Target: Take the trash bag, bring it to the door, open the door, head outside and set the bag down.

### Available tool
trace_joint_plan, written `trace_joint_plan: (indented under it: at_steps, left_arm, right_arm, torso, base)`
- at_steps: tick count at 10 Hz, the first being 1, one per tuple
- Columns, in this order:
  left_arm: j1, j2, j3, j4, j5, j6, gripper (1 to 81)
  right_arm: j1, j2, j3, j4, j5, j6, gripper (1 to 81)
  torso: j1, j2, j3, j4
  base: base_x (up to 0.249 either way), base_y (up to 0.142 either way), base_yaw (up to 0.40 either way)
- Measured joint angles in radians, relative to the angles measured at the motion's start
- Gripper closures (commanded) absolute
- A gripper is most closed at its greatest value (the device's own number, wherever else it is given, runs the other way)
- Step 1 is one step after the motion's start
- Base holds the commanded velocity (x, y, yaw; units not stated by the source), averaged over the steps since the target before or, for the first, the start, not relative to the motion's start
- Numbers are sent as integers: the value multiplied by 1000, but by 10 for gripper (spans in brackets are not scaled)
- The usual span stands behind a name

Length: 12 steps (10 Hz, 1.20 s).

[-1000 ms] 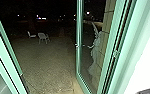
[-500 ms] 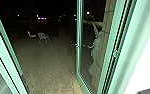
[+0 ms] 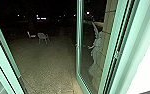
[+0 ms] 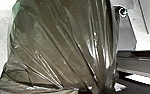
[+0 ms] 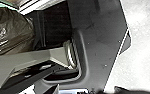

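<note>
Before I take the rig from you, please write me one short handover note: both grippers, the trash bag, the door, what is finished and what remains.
Left gripper: open or shut cannot be told; the bag's folds draw together near it, so it probably holds the bag.
Right gripper: cannot be told.
Trash bag: large in the left wrist view, beside the robot's body in the right one.
Glass door: open, green-framed; paved yard and white chairs beyond.
Done: door opened; bag seemingly picked up and brought to the doorway.
Left: go outside, put the bag down.
</note>
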Motion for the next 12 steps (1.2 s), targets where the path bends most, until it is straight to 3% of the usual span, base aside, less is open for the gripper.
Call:
trace_joint_plan:
  at_steps: [12]
  left_arm:
    - [-3,0,0,0,-1,0,811]
  right_arm:
    - [5,0,-2,0,1,0,10]
  torso:
    - [0,0,0,0]
  base:
    - [99,0,0]
